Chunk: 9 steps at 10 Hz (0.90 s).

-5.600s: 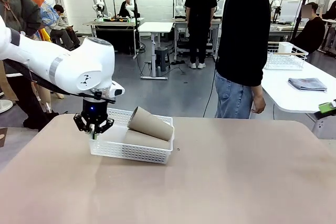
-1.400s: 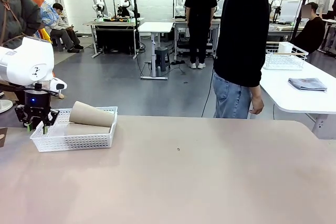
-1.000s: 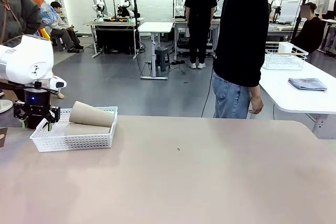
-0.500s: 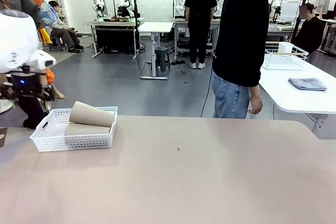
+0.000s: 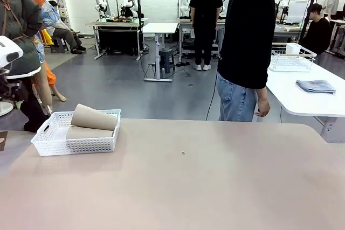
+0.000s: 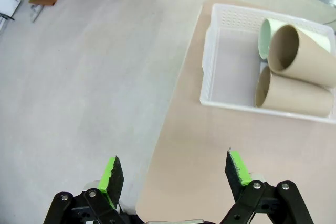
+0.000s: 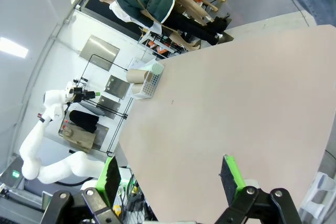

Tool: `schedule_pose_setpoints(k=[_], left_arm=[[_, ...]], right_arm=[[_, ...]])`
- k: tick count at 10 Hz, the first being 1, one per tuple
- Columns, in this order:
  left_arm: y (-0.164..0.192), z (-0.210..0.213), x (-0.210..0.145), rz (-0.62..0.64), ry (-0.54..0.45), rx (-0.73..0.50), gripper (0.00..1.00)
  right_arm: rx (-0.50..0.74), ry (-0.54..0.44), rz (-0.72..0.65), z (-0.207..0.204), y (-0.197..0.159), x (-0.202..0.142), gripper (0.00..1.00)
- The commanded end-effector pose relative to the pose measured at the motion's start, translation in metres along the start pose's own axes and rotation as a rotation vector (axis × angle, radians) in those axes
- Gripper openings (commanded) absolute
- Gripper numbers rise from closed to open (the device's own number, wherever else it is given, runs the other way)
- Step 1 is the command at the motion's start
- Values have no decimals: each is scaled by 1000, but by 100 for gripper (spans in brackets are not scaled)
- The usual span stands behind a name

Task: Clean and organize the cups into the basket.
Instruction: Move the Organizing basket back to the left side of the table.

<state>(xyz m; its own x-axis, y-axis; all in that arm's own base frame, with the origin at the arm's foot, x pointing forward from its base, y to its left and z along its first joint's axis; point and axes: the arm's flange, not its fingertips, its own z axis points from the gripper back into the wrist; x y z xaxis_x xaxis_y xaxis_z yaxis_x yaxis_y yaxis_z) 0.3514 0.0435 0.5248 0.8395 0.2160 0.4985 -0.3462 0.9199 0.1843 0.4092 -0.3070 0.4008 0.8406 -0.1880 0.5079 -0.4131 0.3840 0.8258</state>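
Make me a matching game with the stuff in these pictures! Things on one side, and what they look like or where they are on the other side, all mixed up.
Things:
1. basket
2. top tan cup
3. mint green cup
4. left gripper

Descriptions:
A. open, holding nothing
B. pale, tucked behind the tan cups
C. white with lattice sides, at the table's corner
D. lying across another tan cup

Pairs: 1-C, 2-D, 3-B, 4-A

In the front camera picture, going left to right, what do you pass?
White robot arm → white basket holding brown cups → person in black top → wire basket → folded grey cloth.
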Motion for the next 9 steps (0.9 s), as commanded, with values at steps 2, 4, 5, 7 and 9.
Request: schedule_pose_setpoints(k=[2,4,5,7,9], left_arm=[[14,-3,-18,-70,100,-126,100],[4,5,-5,-17,12,-38,100],[4,5,-5,-17,12,-38,100],[4,5,-5,-17,12,-38,100],[5,6,-5,-40,28,-49,100]], right_arm=[[-3,1,3,0,-1,2,100],[-3,1,3,0,-1,2,100],[-3,1,3,0,-1,2,100],[-3,1,3,0,-1,2,100],[-3,1,3,0,-1,2,100]])
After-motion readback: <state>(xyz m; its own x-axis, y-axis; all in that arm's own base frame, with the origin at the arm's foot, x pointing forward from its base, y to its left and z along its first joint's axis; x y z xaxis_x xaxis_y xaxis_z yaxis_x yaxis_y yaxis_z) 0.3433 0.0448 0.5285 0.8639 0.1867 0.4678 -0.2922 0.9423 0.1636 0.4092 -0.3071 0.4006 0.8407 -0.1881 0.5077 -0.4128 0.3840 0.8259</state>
